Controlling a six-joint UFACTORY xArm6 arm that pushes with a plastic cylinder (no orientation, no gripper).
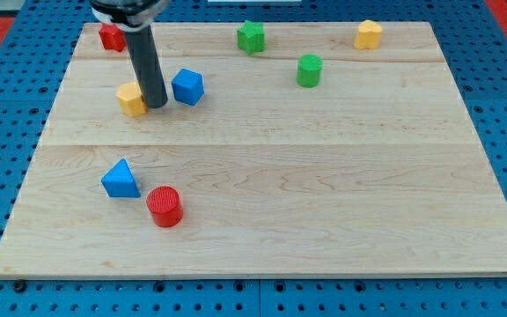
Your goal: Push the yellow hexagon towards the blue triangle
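The yellow hexagon (131, 99) lies at the view's upper left on the wooden board (324, 194). My tip (156, 105) stands right at its right side, touching or nearly touching it, between it and a blue cube (187, 86). The blue triangle (121, 179) lies well below the hexagon, toward the view's lower left, with a red cylinder (164, 206) just to its lower right.
A red block (111, 37) sits at the top left, partly behind the rod. A green star-like block (251, 36) and a green cylinder (309, 70) lie at top centre. A yellow block (369, 34) is at the top right.
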